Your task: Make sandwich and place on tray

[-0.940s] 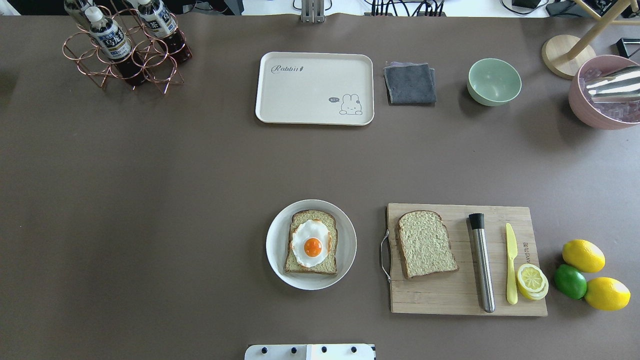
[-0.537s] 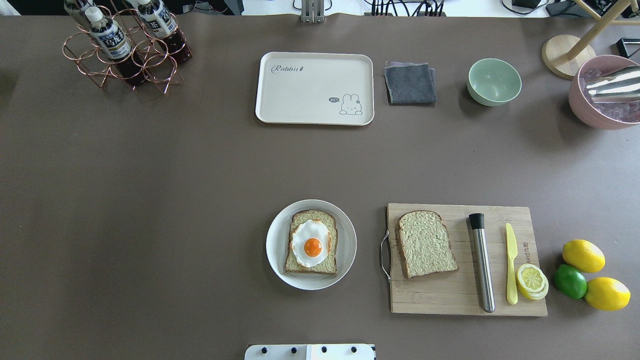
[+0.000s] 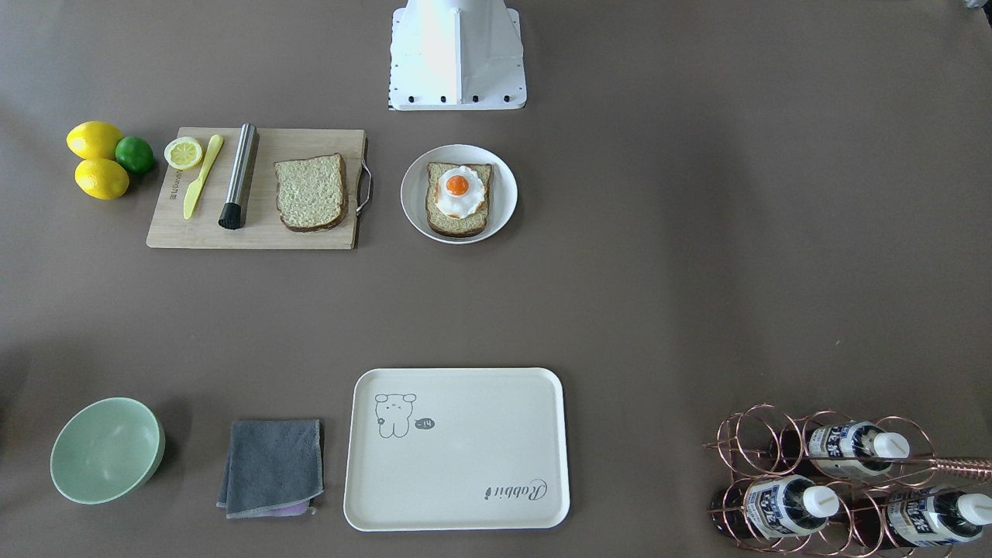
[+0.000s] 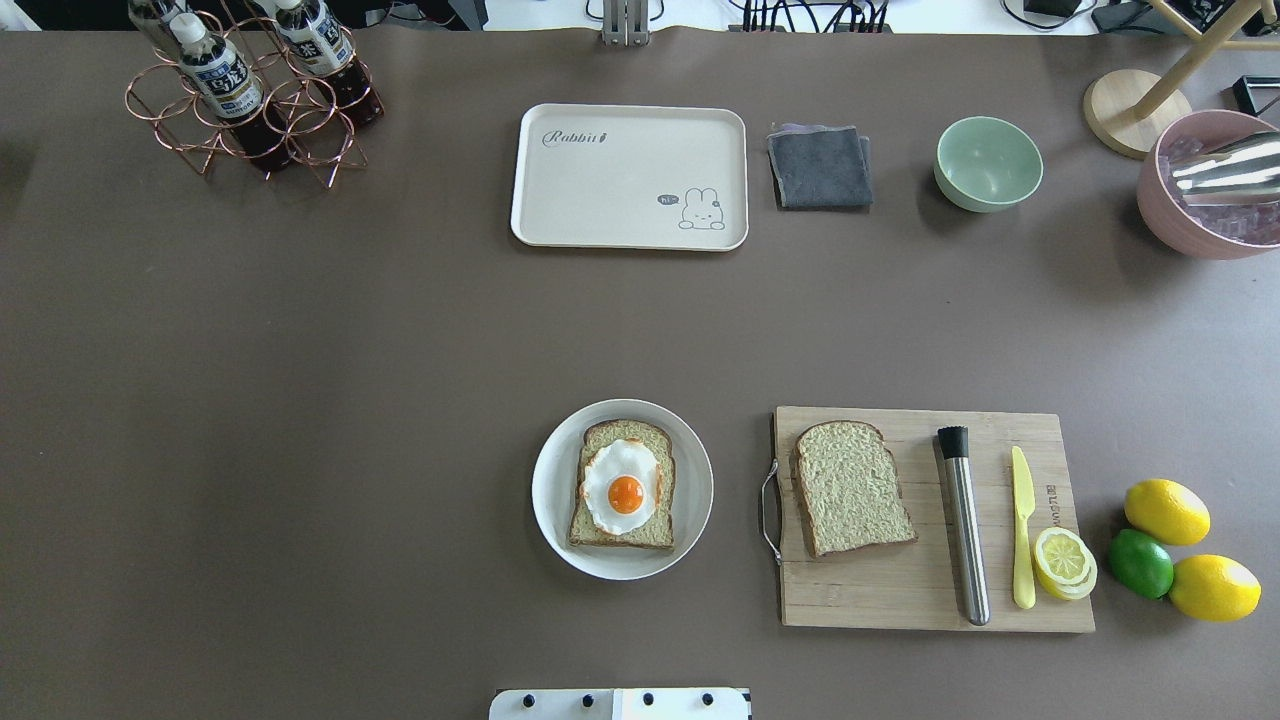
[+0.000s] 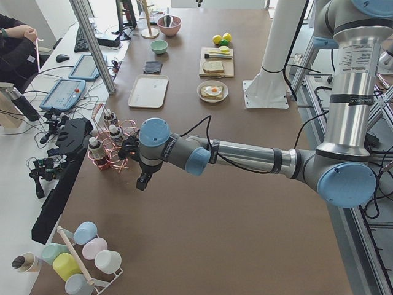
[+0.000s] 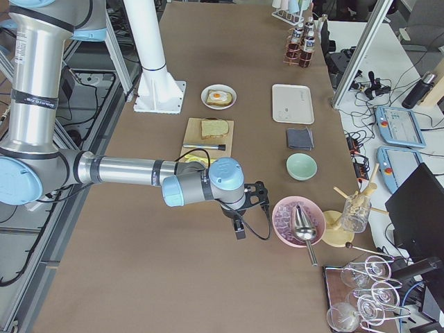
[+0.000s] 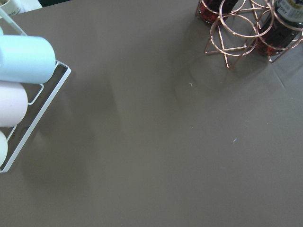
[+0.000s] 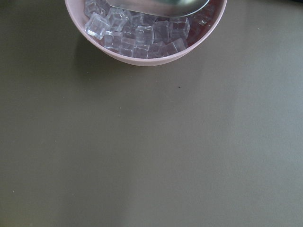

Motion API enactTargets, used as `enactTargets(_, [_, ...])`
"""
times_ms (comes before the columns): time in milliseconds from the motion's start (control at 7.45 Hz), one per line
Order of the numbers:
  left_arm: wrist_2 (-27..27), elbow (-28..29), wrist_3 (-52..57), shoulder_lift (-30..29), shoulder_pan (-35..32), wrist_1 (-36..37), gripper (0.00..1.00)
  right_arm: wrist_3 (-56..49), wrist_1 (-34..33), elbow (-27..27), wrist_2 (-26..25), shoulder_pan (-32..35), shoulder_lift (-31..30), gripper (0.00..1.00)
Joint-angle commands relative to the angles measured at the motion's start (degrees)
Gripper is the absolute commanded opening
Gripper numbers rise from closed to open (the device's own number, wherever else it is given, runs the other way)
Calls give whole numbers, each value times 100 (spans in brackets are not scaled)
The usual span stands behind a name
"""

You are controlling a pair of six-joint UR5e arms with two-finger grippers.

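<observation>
One bread slice (image 4: pixel 650 535) with a fried egg (image 4: pixel 622 487) on it lies on a round white plate (image 4: pixel 550 490), also in the front view (image 3: pixel 411 194). A second bread slice (image 4: pixel 852 487) lies bare on the wooden cutting board (image 4: pixel 900 590). The cream tray (image 4: pixel 628 176) stands empty at the far side, which is the near side in the front view (image 3: pixel 457 449). My left gripper (image 5: pixel 142 182) hovers by the bottle rack, far from the food. My right gripper (image 6: pixel 239 231) hovers beside the pink ice bowl (image 6: pixel 297 220). I cannot tell whether either is open or shut.
On the board lie a steel muddler (image 4: pixel 964 525), a yellow knife (image 4: pixel 1021 525) and a lemon slice (image 4: pixel 1063 560). Two lemons and a lime (image 4: pixel 1140 563) sit right of it. A grey cloth (image 4: pixel 820 165), green bowl (image 4: pixel 988 163) and copper bottle rack (image 4: pixel 250 95) stand at the far side.
</observation>
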Motion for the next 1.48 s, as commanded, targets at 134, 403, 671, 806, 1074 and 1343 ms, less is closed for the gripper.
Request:
enactTargets(134, [12,-520,-2817,-75,1079,-1210,99,1261,-2,489,128,-570,208,100])
enactTargets(403, [30,-1028,-3908,-75,1686,-1249,99,2606,7,964,67,-1149,269,100])
enactTargets(671, [659,-1503,-5000,-127,2546,-1249,99,3881,7,1482,-82,-1773,279,99])
enactTargets(806, [1098,-1653,-5589,-310,3090,-1249,99,4235,7,1668,-214,-2141,296,99])
enactTargets(1074, [1496,-1672,-6460,-749,3665,-1232,99,5251,251,1696,-572,-2896,681,100])
enactTargets(1343, [1691,-1629,-6746,-1040,3956,-1214,99,6519,841,1652,-1425,-4083,962,100])
